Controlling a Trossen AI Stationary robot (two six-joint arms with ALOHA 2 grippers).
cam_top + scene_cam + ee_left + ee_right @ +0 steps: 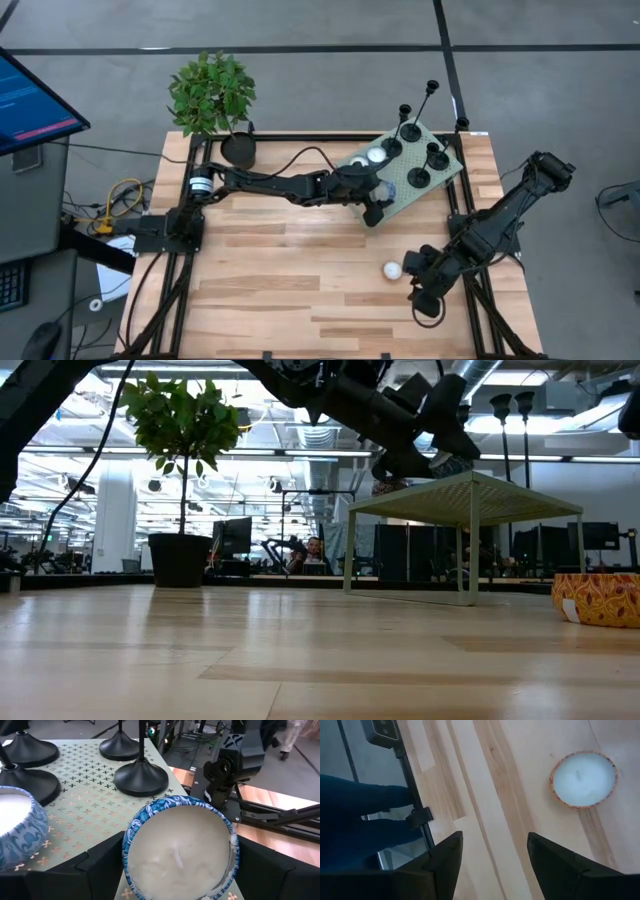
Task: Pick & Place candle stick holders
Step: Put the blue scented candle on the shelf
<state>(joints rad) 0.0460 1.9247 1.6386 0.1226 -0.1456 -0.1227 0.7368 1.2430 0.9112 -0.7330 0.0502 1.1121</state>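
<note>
High view, and the left gripper is out over the near edge of the pale green perforated metal stand at the table's far right; in the left wrist view its dark fingers are spread wide around a round blue-and-white patterned tin candle, clamped on either side of it, the tin sitting just over the stand's edge. The matte-black candle stick holders, disc bases with thin upright stems, stand grouped on that same stand, just beyond the held tin and apart from the fingers; the nearest base sits right behind the tin's rim; a second blue-patterned tin candle rests on the stand beside it. The right gripper hovers low near the table's front right, jaws parted with nothing between them; an orange-rimmed white candle lies on the light wooden table just ahead of it. A green potted plant stands at the far left corner.
</note>
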